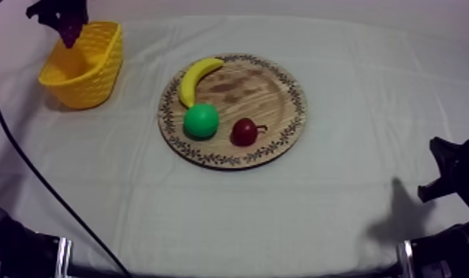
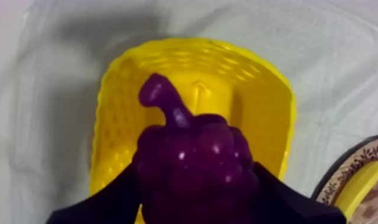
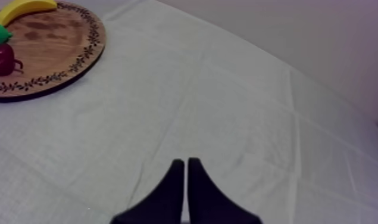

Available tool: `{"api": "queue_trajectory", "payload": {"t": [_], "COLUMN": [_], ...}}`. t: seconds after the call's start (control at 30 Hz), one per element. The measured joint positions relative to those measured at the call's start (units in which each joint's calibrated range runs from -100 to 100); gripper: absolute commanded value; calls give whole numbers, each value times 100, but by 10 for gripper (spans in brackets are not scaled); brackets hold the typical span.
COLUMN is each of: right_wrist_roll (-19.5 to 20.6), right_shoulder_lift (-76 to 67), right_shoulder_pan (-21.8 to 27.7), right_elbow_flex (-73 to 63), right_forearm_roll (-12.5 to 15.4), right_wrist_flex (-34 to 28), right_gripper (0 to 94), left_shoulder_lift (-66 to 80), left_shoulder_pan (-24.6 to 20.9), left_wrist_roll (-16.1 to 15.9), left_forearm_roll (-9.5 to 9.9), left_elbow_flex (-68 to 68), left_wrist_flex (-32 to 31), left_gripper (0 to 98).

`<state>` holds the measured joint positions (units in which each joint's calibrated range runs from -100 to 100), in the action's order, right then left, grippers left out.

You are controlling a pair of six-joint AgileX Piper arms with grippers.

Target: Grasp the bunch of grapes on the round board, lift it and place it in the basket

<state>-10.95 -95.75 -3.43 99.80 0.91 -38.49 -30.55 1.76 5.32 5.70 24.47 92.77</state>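
Observation:
The purple bunch of grapes [image 2: 194,161] hangs in my left gripper [image 1: 67,31], which is shut on it above the open mouth of the yellow basket [image 1: 86,65] at the far left. In the left wrist view the basket [image 2: 125,107] lies directly under the grapes. The round wooden board [image 1: 270,89] sits mid-table with a banana [image 1: 196,76], a green pear [image 1: 201,120] and a small red fruit [image 1: 244,131] on it. My right gripper [image 3: 186,170] rests shut over bare cloth near the table's right edge, away from the board [image 3: 60,47].
Grey-white cloth covers the table between the basket and the board and to the board's right. The right arm [image 1: 455,177] sits low at the right edge.

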Motion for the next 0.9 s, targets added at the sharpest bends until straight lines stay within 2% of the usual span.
{"api": "queue_trajectory", "payload": {"t": [0.13,0.43,0.9], "right_wrist_roll": [0,0,0], "right_shoulder_lift": [0,0,0], "right_shoulder_pan": [0,0,0], "right_elbow_flex": [0,0,0], "right_forearm_roll": [0,0,0], "right_wrist_flex": [0,0,0], "right_gripper": [3,3,3], "left_shoulder_lift": [-205,-831,-1425], "left_shoulder_pan": [-8,6,-178], "left_wrist_roll": [52,133,83], "left_forearm_roll": [40,3,-254], "left_elbow_flex": [13,-51,-9], "left_wrist_flex": [-4,-231,-462], "left_gripper": [575,611,920]}}
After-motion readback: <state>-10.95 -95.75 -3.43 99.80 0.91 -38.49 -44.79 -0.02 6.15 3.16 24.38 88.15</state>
